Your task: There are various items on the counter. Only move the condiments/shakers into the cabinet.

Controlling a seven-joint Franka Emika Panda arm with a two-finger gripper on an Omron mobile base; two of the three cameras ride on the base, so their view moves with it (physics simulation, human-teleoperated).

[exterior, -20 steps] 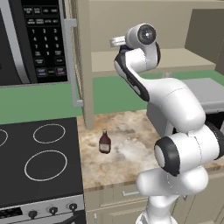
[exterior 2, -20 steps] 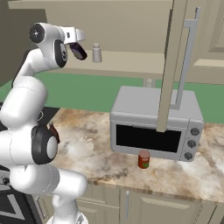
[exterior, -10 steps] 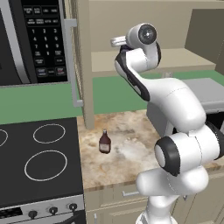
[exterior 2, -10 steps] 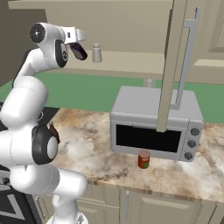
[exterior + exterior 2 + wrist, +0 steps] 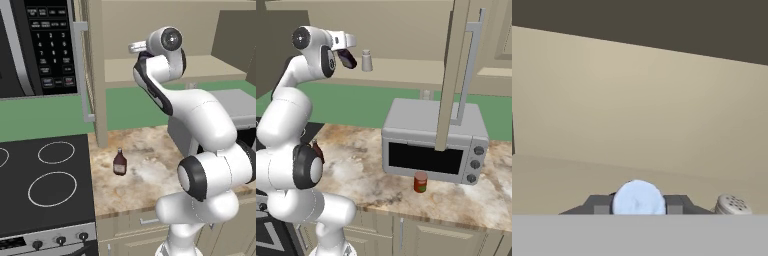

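Observation:
My gripper (image 5: 348, 58) is raised to the cabinet shelf (image 5: 406, 74) and is shut on the dark bottle (image 5: 346, 59), which tilts over the shelf's left part. In the hand view the bottle's pale blue cap (image 5: 638, 198) sits between my two fingers (image 5: 677, 204). The short grey-white shaker (image 5: 366, 60) stands upright on the shelf just right of the bottle, with its holed top (image 5: 731, 204) at the lower right of the hand view. The slim brown-red bottle (image 5: 119, 162) stands on the counter (image 5: 145, 180) near the stovetop.
A grey microwave (image 5: 431, 145) stands on the counter under the cabinet, with a small red can (image 5: 420, 182) in front of it. The open cabinet door (image 5: 456, 75) hangs down in front of the microwave. The black stovetop (image 5: 45, 185) lies to the left.

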